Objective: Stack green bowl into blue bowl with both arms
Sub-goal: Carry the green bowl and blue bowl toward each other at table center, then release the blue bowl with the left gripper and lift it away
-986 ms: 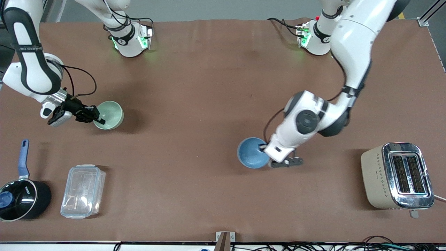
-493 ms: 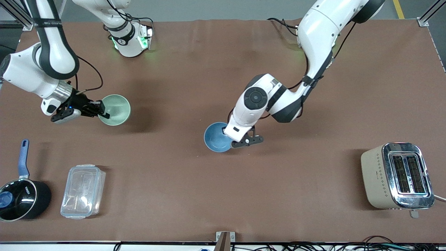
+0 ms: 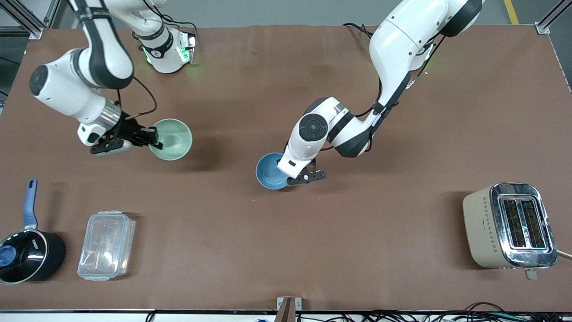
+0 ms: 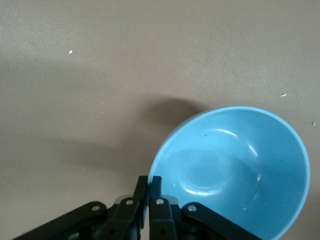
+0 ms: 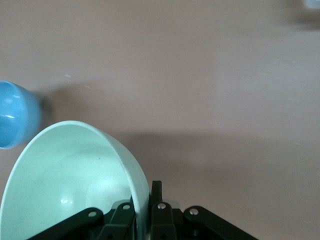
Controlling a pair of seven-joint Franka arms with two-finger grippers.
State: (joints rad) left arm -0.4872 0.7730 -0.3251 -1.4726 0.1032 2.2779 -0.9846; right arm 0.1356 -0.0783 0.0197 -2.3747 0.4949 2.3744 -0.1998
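**Two robot arms each hold a bowl by its rim above a brown table**

Nearest the front camera, at the right arm's end of the table (image 3: 286,250), sits a black saucepan (image 3: 27,256) with a blue handle. Just beside it lies a clear plastic lidded container (image 3: 106,245). At the left arm's end, also near the front camera, stands a beige toaster (image 3: 509,226) with a chrome top and two slots.

Farther from the front camera, around the middle of the table, the left gripper (image 3: 286,175) holds the blue bowl (image 3: 269,171). Its fingers (image 4: 150,200) are pressed together on the bowl's rim, one inside and one outside. In the left wrist view, the blue bowl (image 4: 235,170) is tilted, its glossy inside facing the camera, with a shadow on the table beneath it.

Toward the right arm's end, well apart from the blue bowl, the right gripper (image 3: 154,138) pinches the rim of the green bowl (image 3: 172,139). In the right wrist view, its fingers (image 5: 156,200) clamp the wall of the green bowl (image 5: 70,185), which is tilted and lifted over the table, casting a shadow. The blue bowl (image 5: 15,120) shows at the edge of that view.

Farthest from the front camera, the two arm bases stand along the table's edge.
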